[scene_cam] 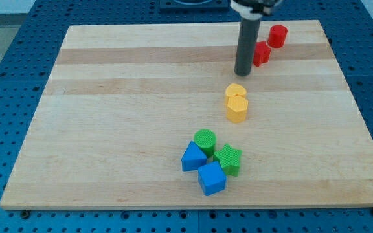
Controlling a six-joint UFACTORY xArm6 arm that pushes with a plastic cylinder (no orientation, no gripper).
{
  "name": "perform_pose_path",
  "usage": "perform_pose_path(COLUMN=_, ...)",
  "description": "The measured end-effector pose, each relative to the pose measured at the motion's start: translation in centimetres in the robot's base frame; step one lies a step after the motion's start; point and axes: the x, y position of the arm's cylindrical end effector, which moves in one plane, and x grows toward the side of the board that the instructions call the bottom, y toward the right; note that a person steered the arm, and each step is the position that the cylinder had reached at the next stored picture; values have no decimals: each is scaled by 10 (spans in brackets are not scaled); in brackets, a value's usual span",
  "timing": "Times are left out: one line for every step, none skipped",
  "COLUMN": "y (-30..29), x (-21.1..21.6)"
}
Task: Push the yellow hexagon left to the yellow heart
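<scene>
Tip (243, 72) down on the board (109, 129), bare rod with nothing grasped, just above the yellow heart (236, 91) and beside the red star (261, 54), red cylinder (277, 35) further toward the view's top right. Yellow hexagon (237, 109) touching the heart from below. Well below, clustered together: green cylinder (204, 140), green star (228, 159), blue triangle (192, 158), blue cube (211, 178).

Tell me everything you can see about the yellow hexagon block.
The yellow hexagon is a small solid block, plain matte yellow, with a flat six-sided top and upright side faces. It stands flat on the wooden board, a little right of the board's middle. Its upper edge touches the yellow heart, which sits just above it in the view. My tip is above both, not touching the hexagon.
</scene>
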Motion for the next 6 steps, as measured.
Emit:
perform_pose_path(y=61, x=52)
perform_pose_path(y=31, x=96)
perform_pose_path(y=-30, x=100)
perform_pose_path(y=-83, x=90)
perform_pose_path(y=-89, x=87)
perform_pose_path(y=-66, x=86)
